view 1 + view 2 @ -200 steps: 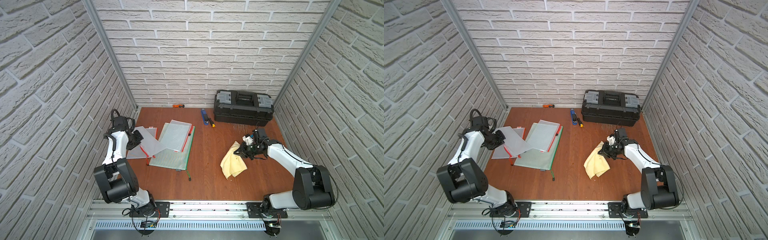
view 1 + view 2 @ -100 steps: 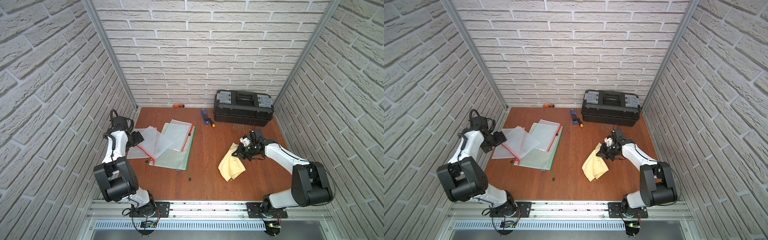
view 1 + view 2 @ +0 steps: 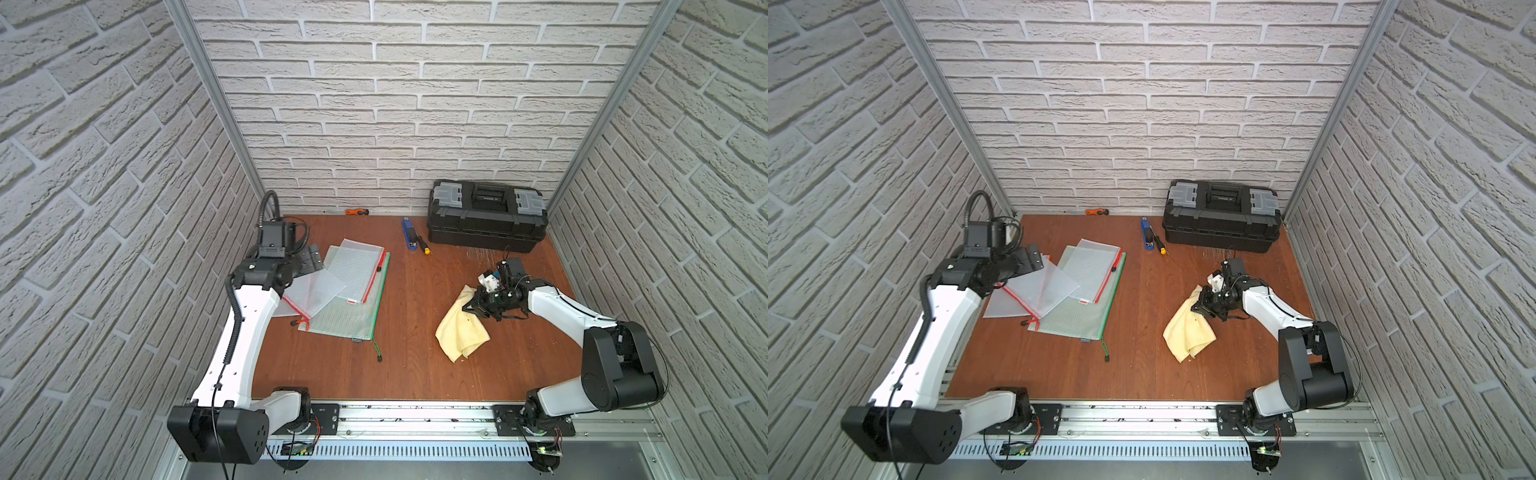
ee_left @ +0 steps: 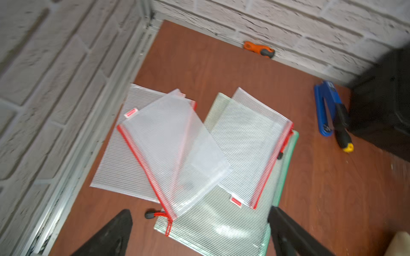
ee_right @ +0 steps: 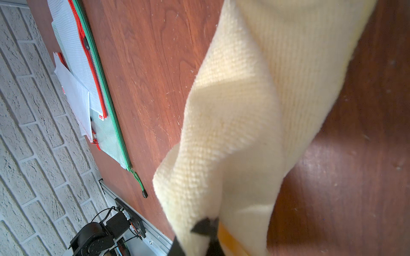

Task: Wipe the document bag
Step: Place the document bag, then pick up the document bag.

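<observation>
Right gripper (image 3: 473, 306) pinches the yellow cloth (image 3: 461, 332), left gripper (image 4: 199, 211) spread, seemingly empty, by the document bag (image 3: 316, 291) at the desk's (image 3: 415, 374) left edge; next, carry cloth across.

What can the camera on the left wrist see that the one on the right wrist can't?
Only the left wrist view shows the orange-handled tool by the wall, the blue stapler, the black toolbox and the open left gripper. Only the right wrist view shows the right gripper pinching the yellow cloth, and the green zip pull. Both show the overlapping document bags on the brown table.
</observation>
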Robot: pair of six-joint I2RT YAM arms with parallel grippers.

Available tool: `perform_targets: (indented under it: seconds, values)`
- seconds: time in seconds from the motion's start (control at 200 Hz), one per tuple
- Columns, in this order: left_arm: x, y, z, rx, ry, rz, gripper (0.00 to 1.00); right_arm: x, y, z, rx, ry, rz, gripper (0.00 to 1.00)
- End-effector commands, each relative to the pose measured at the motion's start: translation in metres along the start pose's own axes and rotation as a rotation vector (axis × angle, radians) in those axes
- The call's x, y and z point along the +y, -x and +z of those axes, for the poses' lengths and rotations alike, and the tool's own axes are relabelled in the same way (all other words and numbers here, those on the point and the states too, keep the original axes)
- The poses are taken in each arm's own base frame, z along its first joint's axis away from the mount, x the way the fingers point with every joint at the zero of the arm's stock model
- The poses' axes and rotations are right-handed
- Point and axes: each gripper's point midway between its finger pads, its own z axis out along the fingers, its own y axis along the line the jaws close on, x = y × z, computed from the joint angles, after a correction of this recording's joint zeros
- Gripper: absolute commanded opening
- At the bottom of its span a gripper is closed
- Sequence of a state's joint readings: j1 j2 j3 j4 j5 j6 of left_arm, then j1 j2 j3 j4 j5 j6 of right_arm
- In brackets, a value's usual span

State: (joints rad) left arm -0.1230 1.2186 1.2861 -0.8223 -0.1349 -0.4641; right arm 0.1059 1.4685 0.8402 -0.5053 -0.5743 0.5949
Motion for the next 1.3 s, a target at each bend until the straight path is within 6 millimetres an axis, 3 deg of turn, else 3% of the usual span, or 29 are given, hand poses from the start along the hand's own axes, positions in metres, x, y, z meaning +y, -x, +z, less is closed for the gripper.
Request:
perform_targets:
  seconds: [0.0, 0.255, 0.39, 0.515, 0.85, 0.97, 1.295]
  values:
    - [-0.04, -0.005, 0.019, 0.027, -0.045, 0.079, 0.97, -0.002, -0.003, 0.002, -0.003, -0.006, -0.011, 0.02]
    - [-0.135, -0.044, 0.072, 0.143, -0.056, 0.312, 0.93, -0.011, -0.012, 0.0, 0.0, -0.037, -0.025, 0.02]
    - [-0.155, -0.057, 0.102, 0.19, 0.053, 0.408, 0.95, -0.016, -0.015, -0.001, -0.002, -0.057, -0.033, 0.02]
    - [-0.174, -0.074, 0.133, 0.239, 0.023, 0.435, 0.95, -0.02, -0.019, 0.0, 0.004, -0.06, -0.036, 0.02]
    - [-0.163, -0.099, 0.188, 0.289, 0.127, 0.469, 0.87, -0.023, -0.022, 0.0, 0.019, -0.08, -0.051, 0.02]
    - [-0.159, -0.101, 0.193, 0.29, 0.127, 0.46, 0.79, -0.023, -0.021, 0.0, 0.021, -0.078, -0.051, 0.02]
    - [-0.14, -0.115, 0.203, 0.325, 0.085, 0.383, 0.72, -0.022, -0.02, 0.001, 0.022, -0.077, -0.049, 0.02]
